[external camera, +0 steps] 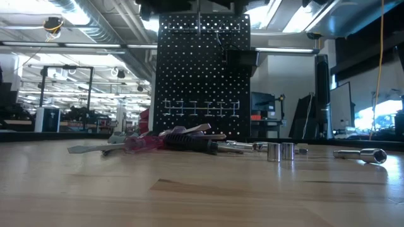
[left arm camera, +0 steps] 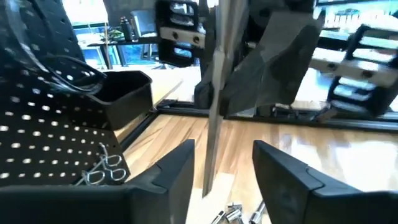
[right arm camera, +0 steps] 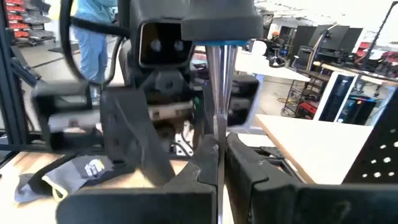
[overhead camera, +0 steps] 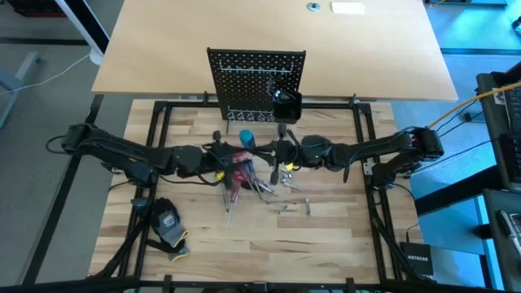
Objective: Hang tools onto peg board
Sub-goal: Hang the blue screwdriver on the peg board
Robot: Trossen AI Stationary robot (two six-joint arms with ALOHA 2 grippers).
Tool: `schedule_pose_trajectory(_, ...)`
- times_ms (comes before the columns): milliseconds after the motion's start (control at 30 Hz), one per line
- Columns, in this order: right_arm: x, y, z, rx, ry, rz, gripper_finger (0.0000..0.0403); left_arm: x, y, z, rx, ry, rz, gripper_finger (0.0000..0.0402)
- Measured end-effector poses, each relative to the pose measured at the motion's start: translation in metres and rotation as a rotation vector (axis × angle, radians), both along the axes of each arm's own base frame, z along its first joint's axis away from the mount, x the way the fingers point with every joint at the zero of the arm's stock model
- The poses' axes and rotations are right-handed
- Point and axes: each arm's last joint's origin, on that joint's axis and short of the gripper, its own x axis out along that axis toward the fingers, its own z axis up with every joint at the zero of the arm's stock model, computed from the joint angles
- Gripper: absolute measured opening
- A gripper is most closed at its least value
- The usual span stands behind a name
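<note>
The black peg board (overhead camera: pixel 256 81) stands upright at the table's far side, with a small black bin (overhead camera: pixel 286 104) and wire hooks (left arm camera: pixel 104 169). My right gripper (right arm camera: pixel 219 163) is shut on a blue-handled screwdriver (overhead camera: pixel 246 138) held upright above the table in front of the board. My left gripper (left arm camera: pixel 222 177) is open. Its fingers stand on either side of the screwdriver's silver shaft (left arm camera: pixel 214 106) without touching it. The other tools (overhead camera: pixel 248 175) lie in a pile on the table below both grippers. My right gripper pinches the screwdriver's silver shaft (right arm camera: pixel 218 134) between its two fingers, well below the blue handle (right arm camera: pixel 217 42). The fingers come level from the table's right side and lie across the shaft. The screwdriver stands upright, handle up, its tip (left arm camera: pixel 208 188) clear of the table.
A black-and-yellow glove (overhead camera: pixel 167 224) lies at the near left. Silver sockets (external camera: pixel 281 151) and a silver bar (external camera: pixel 363 153) lie loose to the right of the pile. A red-handled tool (external camera: pixel 142 144) lies in the pile. A tan tabletop (overhead camera: pixel 277 37) lies behind the board.
</note>
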Motion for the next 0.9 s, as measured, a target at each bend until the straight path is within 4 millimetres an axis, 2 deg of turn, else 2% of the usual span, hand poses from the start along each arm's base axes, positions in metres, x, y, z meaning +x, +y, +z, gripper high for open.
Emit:
schedule_pose_trajectory(233, -0.014, -0.004, 0.016, -0.02, -0.015, -0.055, 0.0011, -0.042, 0.004, 0.024, -0.008, 0.019, -0.012, 0.0168)
schedule_pose_trajectory(467, -0.037, -0.017, 0.04, -0.017, -0.045, -0.104, 0.0009, -0.067, 0.015, 0.048, 0.065, -0.07, 0.008, 0.0168)
schedule_pose_trajectory(633, -0.042, -0.038, 0.044, 0.026, -0.059, -0.177, 0.0009, -0.071, 0.02, 0.047, 0.076, -0.068, 0.032, 0.0168)
schedule_pose_trajectory(900, -0.018, -0.073, 0.026, 0.105, -0.136, -0.188, 0.0009, -0.067, 0.02, 0.044, 0.077, -0.052, 0.033, 0.0168)
